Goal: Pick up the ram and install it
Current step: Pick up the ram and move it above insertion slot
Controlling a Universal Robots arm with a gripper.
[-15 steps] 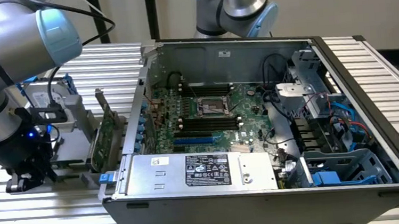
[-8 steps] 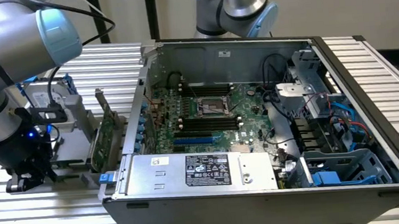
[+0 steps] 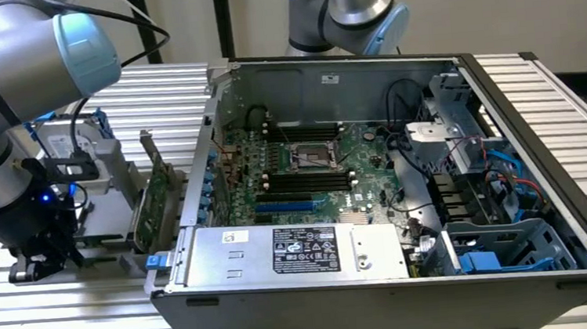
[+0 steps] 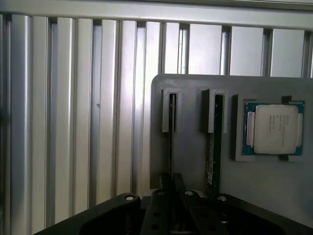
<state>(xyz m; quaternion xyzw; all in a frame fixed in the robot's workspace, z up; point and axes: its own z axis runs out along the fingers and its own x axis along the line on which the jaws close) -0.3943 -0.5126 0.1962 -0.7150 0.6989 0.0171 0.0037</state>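
End effector [image 4: 171, 183] low at a slot of the gray tray [image 4: 190, 156], beside the ram [image 4: 212, 161]; grip state indiscernible.

The arm [image 3: 15, 92] bends steeply downward at the exterior view's left, its tool [image 3: 41, 269] pointing straight down.

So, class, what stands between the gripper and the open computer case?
In the exterior view, a green expansion card stands upright in a grey holder, between the gripper and the case.
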